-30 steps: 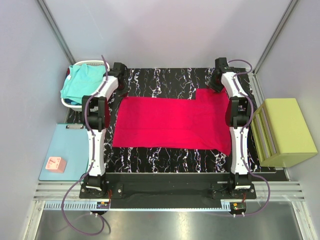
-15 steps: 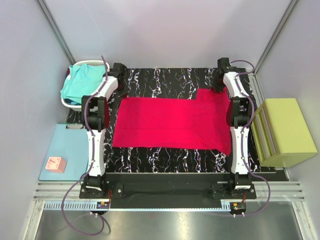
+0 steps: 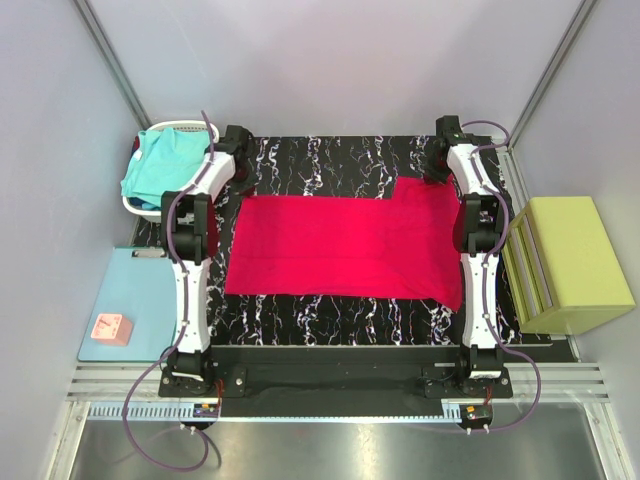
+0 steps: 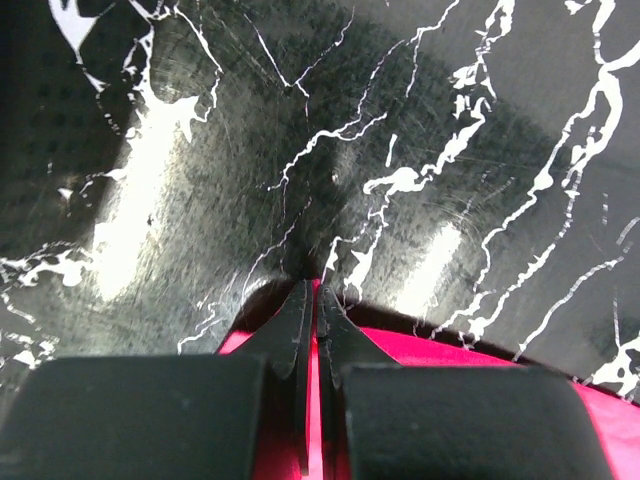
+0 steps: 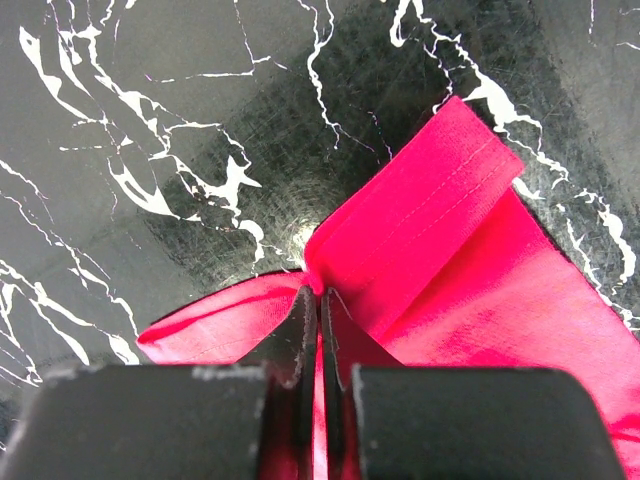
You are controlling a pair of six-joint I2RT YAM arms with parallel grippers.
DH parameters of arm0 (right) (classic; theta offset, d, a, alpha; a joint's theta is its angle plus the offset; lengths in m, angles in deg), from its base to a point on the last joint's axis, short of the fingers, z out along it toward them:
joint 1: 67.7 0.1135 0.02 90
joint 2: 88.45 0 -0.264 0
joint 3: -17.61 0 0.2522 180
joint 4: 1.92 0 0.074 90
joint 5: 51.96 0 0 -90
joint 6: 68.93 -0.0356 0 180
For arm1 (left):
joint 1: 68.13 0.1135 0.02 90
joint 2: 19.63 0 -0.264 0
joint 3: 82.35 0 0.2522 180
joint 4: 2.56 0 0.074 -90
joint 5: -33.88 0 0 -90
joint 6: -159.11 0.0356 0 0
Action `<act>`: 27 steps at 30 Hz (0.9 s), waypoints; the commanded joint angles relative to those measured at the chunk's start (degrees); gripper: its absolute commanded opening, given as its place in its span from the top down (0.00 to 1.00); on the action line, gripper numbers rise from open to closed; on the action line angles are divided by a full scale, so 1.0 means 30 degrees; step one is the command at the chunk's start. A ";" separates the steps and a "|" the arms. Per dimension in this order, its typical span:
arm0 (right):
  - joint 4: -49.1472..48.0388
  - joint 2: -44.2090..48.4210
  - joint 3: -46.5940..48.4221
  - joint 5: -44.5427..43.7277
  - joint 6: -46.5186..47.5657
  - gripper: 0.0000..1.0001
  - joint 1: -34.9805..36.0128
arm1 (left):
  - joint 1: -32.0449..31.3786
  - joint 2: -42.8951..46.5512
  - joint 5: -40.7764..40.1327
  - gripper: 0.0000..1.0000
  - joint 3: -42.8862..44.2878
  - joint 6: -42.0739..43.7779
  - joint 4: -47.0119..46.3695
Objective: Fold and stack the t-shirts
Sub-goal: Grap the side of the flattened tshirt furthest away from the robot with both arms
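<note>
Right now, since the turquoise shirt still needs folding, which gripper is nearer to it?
Left. The left gripper, shut on the red shirt's far-left corner, sits just beside the basket holding the turquoise shirt; the right gripper pinches the opposite far corner, across the red shirt.

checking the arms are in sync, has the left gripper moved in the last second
No. In the top view the left gripper sits at the same spot beside the white basket, shut on the far left corner of the red t-shirt.

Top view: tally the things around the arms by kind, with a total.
T-shirts: 2 (red t-shirt, turquoise t-shirt)
Baskets: 1 (white basket)
Mats: 1 (light-blue mat)
Blocks: 2 (pink block, yellow-green block)
Total: 6
</note>
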 commanded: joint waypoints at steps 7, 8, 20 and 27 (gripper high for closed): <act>0.0709 0.2527 -0.1316 0.0051 0.0213 1.00 0.0005 | 0.0030 0.3252 0.0254 1.00 0.0001 -0.0186 0.0046; 0.0651 0.2877 -0.1375 0.0022 0.0358 1.00 0.0034 | 0.0001 0.3371 0.0313 1.00 -0.0087 -0.0186 0.0075; 0.0621 0.5397 -0.2050 -0.0593 0.0887 1.00 0.0737 | -0.0204 0.4690 0.0342 1.00 -0.1521 -0.0128 0.0046; 0.0153 0.6862 -0.4064 -0.0856 0.1209 1.00 0.1294 | -0.0380 0.4807 0.0313 1.00 -0.2869 -0.0128 0.0046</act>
